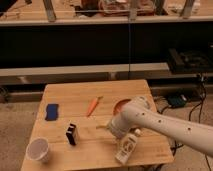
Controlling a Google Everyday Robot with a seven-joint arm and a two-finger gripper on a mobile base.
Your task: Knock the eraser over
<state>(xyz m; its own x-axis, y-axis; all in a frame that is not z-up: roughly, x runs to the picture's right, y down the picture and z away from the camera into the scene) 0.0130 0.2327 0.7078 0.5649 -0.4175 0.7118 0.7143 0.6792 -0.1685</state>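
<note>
The eraser stands upright toward the front-left of the desk, between the white cup and the arm. The hand is low over the desk to the eraser's right, released, holding nothing and not touching the block. A good knock probably means a level sweep leftward that strikes the eraser high on its body (a low push may only slide it). The forearm should stay off the white bottle just beside it.
</note>
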